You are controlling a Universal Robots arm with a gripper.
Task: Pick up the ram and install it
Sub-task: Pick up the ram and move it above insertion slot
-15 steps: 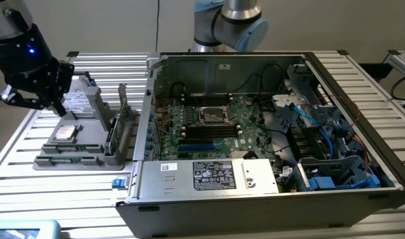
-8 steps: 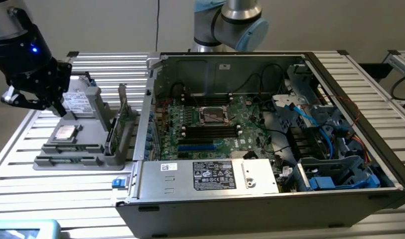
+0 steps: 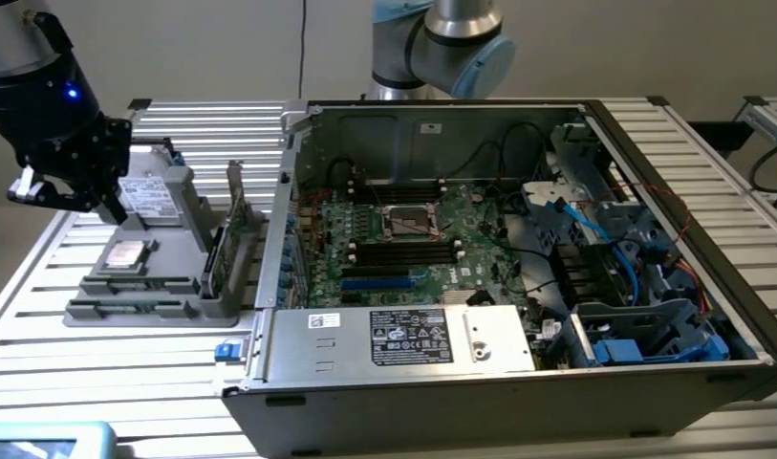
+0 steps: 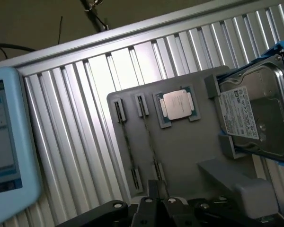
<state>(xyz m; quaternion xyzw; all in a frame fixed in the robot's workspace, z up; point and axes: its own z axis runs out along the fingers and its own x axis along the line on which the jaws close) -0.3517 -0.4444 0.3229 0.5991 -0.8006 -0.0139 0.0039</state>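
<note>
A desk [image 3: 108,382] of ribbed aluminium slats stands before a plain grey wall. An open computer case [image 3: 490,382] takes up its middle. A grey holder [image 4: 189,151] sits by the desk's edge at the exterior view's left, and a blue-framed screen [image 3: 37,440] lies at the corner nearest that camera. The ram [image 4: 150,139] stands on edge in a holder slot beside 1 more stick [image 4: 127,142], near a processor [image 4: 177,105] and a hard drive [image 4: 255,113]. The clenched end effector [image 3: 101,201] hangs above the holder.

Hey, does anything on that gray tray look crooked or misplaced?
Nothing stands out. The processor lies flat in its recess on the gray tray, the hard drive sits in its holder, and the ram sticks stand in their slots.
</note>
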